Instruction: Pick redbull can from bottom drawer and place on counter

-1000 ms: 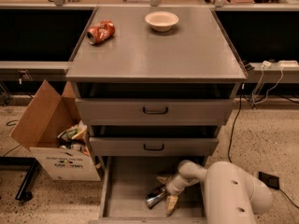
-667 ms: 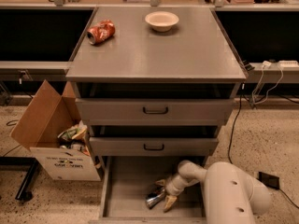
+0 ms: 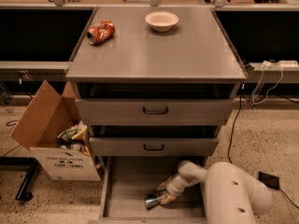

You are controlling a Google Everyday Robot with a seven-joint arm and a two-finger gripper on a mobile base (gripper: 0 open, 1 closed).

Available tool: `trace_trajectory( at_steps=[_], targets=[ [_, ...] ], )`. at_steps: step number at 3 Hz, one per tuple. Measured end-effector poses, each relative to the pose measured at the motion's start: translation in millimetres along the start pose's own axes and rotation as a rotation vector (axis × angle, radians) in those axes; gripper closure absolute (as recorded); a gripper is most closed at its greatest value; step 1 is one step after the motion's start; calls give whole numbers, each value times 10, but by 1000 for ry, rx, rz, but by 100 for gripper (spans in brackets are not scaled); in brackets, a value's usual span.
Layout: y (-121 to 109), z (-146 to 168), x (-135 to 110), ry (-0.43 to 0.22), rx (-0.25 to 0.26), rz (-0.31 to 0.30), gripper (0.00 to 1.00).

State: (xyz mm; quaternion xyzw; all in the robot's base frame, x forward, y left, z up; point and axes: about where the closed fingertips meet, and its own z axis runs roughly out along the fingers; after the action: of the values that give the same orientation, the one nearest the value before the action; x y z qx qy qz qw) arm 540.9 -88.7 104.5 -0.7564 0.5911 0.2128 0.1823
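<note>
The redbull can point(image 3: 153, 201), slim and silver-blue, lies on its side on the floor of the open bottom drawer point(image 3: 125, 186), near its middle. My gripper point(image 3: 161, 193) reaches down into the drawer from the right, its tan fingers set around the can's right end. My white arm fills the lower right. The counter point(image 3: 187, 50) is the grey cabinet top above.
On the counter lie a dented orange-red can point(image 3: 101, 31) at the back left and a cream bowl point(image 3: 161, 20) at the back middle. Two upper drawers with black handles point(image 3: 155, 110) are closed. An open cardboard box point(image 3: 56, 139) of rubbish stands left of the cabinet.
The gripper and the can have hardly moved in the drawer; the arm holds about the same pose.
</note>
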Motion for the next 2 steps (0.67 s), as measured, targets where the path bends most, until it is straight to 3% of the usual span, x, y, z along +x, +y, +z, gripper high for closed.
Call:
trace_trajectory(
  at_steps=[1,2],
  targets=[
    [10,-198,-10,9,39,18,89],
    [6,-742,-135,-11,137,58,100]
  ],
)
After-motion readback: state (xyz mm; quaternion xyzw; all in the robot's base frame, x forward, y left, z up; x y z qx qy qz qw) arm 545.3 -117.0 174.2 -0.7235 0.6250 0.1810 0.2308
